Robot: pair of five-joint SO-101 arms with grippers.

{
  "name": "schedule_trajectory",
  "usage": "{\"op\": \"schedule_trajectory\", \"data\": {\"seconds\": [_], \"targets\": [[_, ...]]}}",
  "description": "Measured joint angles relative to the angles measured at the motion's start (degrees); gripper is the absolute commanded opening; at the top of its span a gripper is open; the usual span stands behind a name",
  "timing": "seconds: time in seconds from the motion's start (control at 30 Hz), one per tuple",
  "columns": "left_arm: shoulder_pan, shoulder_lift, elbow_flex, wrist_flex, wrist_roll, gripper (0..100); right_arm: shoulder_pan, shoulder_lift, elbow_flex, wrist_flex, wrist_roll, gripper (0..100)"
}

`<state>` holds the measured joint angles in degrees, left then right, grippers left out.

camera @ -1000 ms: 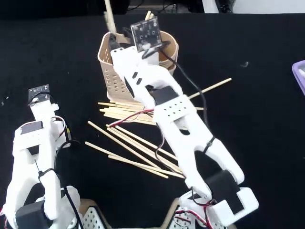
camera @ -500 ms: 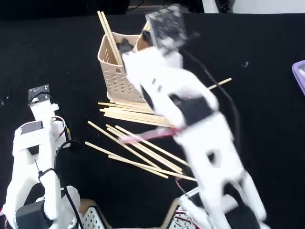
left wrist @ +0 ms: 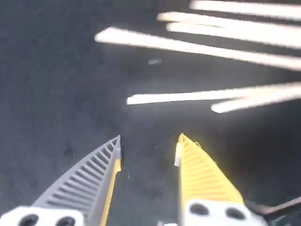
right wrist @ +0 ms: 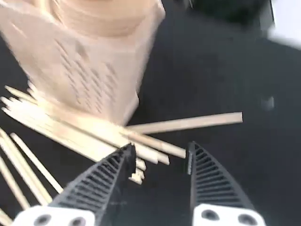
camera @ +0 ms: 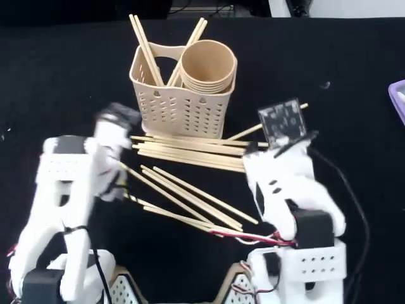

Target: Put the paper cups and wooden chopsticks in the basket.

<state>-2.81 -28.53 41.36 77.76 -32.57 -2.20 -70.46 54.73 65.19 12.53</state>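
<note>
Paper cups (camera: 207,65), nested in one stack, stand upright inside a beige perforated basket (camera: 171,107) on a black table (camera: 354,145), in the half of the basket nearer the right arm (camera: 291,190). A few upright chopsticks (camera: 144,44) lean inside the basket beside the stack, their tips rising above its rim.

Loose chopsticks (camera: 190,151) lie flat in a bundle just in front of the basket, running along its front wall. A second fan (camera: 190,197) of them is spread farther out from the basket. A single chopstick (camera: 253,131) lies slanted off the basket's front corner, on the right arm's side.

The left arm (camera: 69,171) is out in front of the basket's other corner. The left gripper (left wrist: 148,146), with one grey and one yellow finger, is partly open and holds nothing; chopstick ends lie just beyond its tips.

The right gripper (right wrist: 160,153), with black fingers, is also partly open and empty. It hangs over the ends of the bundle, with the basket close ahead.

A purple object (camera: 398,101) sits at the table's edge, well apart from the basket.
</note>
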Motion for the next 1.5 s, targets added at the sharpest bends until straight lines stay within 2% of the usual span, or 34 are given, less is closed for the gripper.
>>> {"op": "schedule_trajectory", "data": {"seconds": [0.13, 0.3, 0.47, 0.63, 0.9, 1.1, 1.17, 1.33, 1.5], "targets": [[8.8, 0.1, 5.9, -4.1, -3.6, 19, 4.0, -5.4, 14.9, -5.7, 0.4, 18.3], [12.9, 0.2, 13.3, -14.7, -4.2, 20, 4.5, -10.2, 27.2, -10.5, 0.4, 18.3], [16.4, 0.2, 15.4, -19.2, -4.2, 26, 4.5, -13.8, 30.9, -11.0, 0.4, 18.3], [19.3, 0.2, 15.6, -20.3, -4.2, 26, 4.5, -14.9, 32.3, -11.0, 0.4, 18.3], [19.4, 4.1, 19.4, -30.1, -4.4, 26, 4.7, -15.0, 32.3, -11.0, 0.4, 18.3], [19.4, 9.8, 16.7, -30.8, -4.5, 26, 4.8, -15.0, 33.6, -11.0, 0.6, 18.3], [19.4, 11.5, 15.4, -30.0, -4.5, 22, 4.8, -15.0, 33.7, -11.0, 0.6, 18.3], [20.4, 14.0, 13.4, -27.6, -4.5, 3, 4.8, -15.0, 33.7, -11.0, 0.6, 18.3], [21.2, 14.1, 13.4, -26.6, -4.6, 3, 4.8, -15.0, 33.7, -11.0, 0.6, 18.3]]}}
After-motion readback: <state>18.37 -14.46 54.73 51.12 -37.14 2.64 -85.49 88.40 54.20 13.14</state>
